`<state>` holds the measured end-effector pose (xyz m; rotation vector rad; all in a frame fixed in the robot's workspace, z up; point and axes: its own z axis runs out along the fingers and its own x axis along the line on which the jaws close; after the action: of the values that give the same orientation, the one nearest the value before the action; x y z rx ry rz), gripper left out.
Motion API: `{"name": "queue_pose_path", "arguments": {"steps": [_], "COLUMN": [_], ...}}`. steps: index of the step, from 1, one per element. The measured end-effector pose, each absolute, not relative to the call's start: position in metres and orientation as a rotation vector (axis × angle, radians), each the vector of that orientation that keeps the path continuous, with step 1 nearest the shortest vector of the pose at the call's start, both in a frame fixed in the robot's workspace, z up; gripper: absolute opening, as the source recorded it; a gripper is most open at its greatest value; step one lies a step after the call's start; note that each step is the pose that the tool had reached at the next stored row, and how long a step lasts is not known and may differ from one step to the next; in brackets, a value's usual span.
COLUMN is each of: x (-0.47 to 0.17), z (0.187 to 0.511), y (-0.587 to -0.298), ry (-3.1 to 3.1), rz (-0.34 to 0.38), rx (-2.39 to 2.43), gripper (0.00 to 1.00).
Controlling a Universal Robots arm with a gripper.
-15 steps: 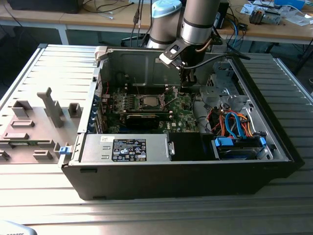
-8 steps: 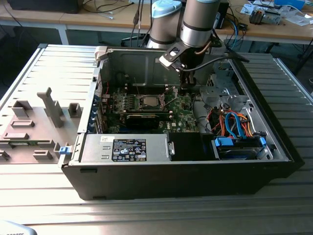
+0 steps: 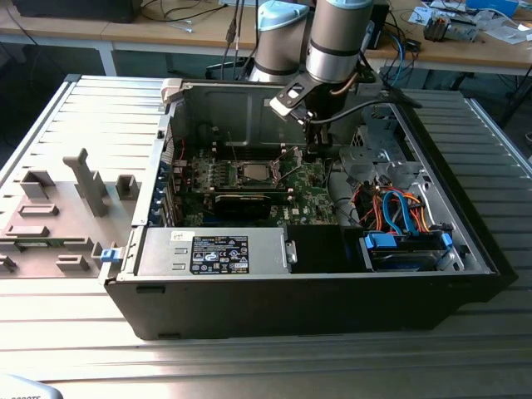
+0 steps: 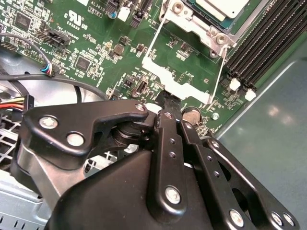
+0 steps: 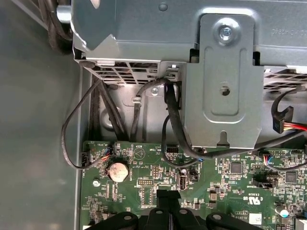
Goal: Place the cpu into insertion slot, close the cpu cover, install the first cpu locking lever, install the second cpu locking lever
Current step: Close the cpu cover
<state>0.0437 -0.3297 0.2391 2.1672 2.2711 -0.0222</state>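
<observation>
Exterior view first: the arm hangs down into the open computer case (image 3: 291,307), and the gripper (image 3: 312,155) sits low over the motherboard (image 3: 312,195), just beside the socket. The cpu (image 3: 252,173) is already in the socket, grey top up, a little way off to the exterior view's left of the fingertips.

Second wrist view is the good one. The gripper (image 4: 167,101) is squeezed narrow, fingers pretty much together, and I can't see anything pinched between them. Right ahead of the tips is the cpu cover (image 4: 177,82), and it's not down yet. It stands tilted up off the socket, hinged on the socket's side nearest the gripper, with green board visible through its window. Its free edge is right at the fingertips, touching or just off, can't tell which. Past the cover, farther from the gripper, the cpu (image 4: 225,7) lies flat in its seat, and beyond that are the black memory slots (image 4: 268,33).

First wrist view has the gripper (image 5: 168,195) tips over the board, with a coin battery (image 5: 118,171) near them. Black cables (image 5: 172,120) and a grey metal bracket (image 5: 225,86) are farther out.
</observation>
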Motion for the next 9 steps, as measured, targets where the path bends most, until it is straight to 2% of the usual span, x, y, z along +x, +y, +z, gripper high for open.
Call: {"name": "queue_pose_path", "arguments": {"steps": [9], "x": [0.0336], "z": [0.2391], "y": [-0.3297], "ry": [2.271], "rz": [-0.022], "rx": [2.167], "gripper": [0.11]}}
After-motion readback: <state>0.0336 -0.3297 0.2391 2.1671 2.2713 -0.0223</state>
